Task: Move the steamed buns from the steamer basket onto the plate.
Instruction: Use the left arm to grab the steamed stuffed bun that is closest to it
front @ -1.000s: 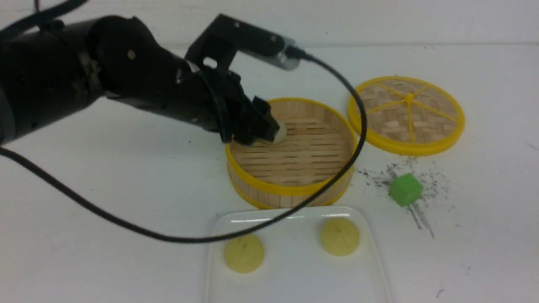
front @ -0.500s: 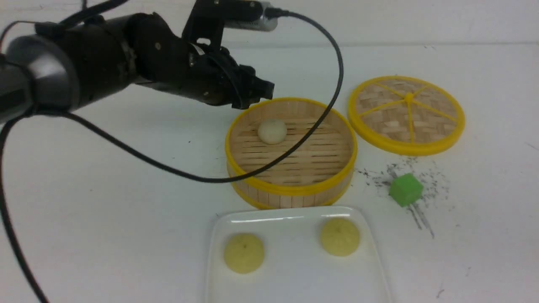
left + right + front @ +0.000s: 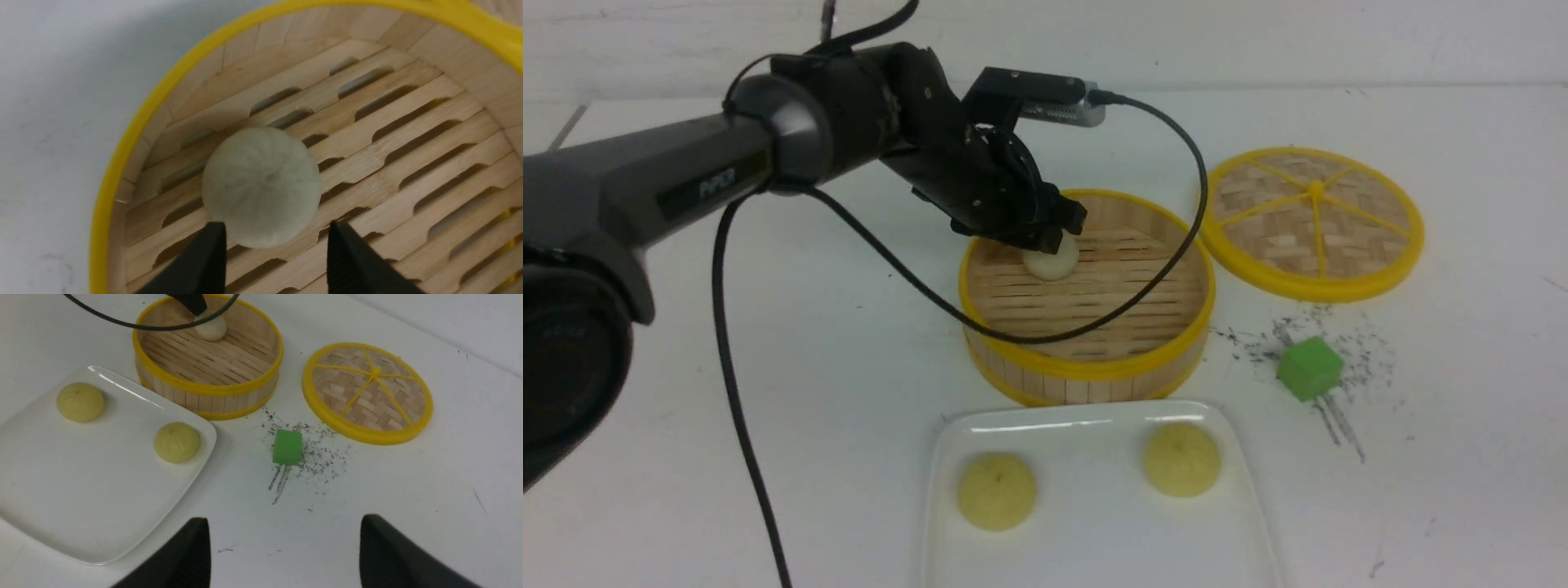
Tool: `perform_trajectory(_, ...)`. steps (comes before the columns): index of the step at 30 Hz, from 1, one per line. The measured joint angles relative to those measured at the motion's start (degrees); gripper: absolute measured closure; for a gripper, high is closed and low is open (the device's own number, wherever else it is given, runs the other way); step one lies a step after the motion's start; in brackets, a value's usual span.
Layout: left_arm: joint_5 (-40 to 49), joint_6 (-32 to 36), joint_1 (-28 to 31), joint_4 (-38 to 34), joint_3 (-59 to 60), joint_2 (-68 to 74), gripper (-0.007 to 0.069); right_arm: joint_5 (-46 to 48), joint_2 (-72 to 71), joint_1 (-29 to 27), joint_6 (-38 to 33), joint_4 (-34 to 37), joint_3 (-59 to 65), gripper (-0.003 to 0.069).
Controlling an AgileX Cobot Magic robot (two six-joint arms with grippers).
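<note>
One off-white steamed bun (image 3: pixel 1052 261) (image 3: pixel 261 185) (image 3: pixel 211 328) sits on the slatted floor of the steamer basket (image 3: pixel 1086 367) (image 3: pixel 122 163) (image 3: pixel 204 390), near its far left wall. My left gripper (image 3: pixel 1054 238) (image 3: pixel 278 228) hangs just above it, jaws open, the tips on either side of the bun's near edge without pinching it. Two pale yellow buns (image 3: pixel 996 492) (image 3: pixel 1182 459) (image 3: pixel 80 402) (image 3: pixel 176 442) lie on the white plate (image 3: pixel 1094 539) (image 3: pixel 81 490) in front of the basket. My right gripper (image 3: pixel 284 519) is open over bare table and does not show in the front view.
The woven lid (image 3: pixel 1311 222) (image 3: pixel 367 392) lies flat to the right of the basket. A green cube (image 3: pixel 1308 367) (image 3: pixel 287 446) sits among dark smudges in front of the lid. The left arm's black cable (image 3: pixel 1160 269) loops across the basket.
The left gripper was high above the basket, moved back, then came down over the bun. The bun stayed in the basket.
</note>
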Motion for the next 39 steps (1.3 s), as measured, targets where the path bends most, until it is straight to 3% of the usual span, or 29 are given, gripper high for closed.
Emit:
perform_trajectory(27,-8.46,0.60,0.00,-4.21,-0.23,5.23,0.0275,0.10,0.00,0.00,-1.39,2.32,0.00,0.0174)
perform_trajectory(31,-8.98,0.60,0.00,-5.33,-0.68,6.23,0.0354,-0.21,0.00,0.00,-1.39,2.79,0.00,0.0174)
perform_trajectory(33,-8.93,0.77,0.00,-5.34,-0.69,6.23,0.0492,-0.28,0.00,0.00,-1.39,2.93,0.00,0.0174)
perform_trajectory(35,-8.70,1.41,0.00,-5.34,-0.73,5.91,0.0558,-0.28,0.00,0.00,-1.39,2.98,0.00,0.0174)
perform_trajectory(39,-5.16,3.76,0.00,-5.23,-0.56,2.66,0.0598,-0.72,0.00,0.00,-1.40,3.03,0.00,0.0174)
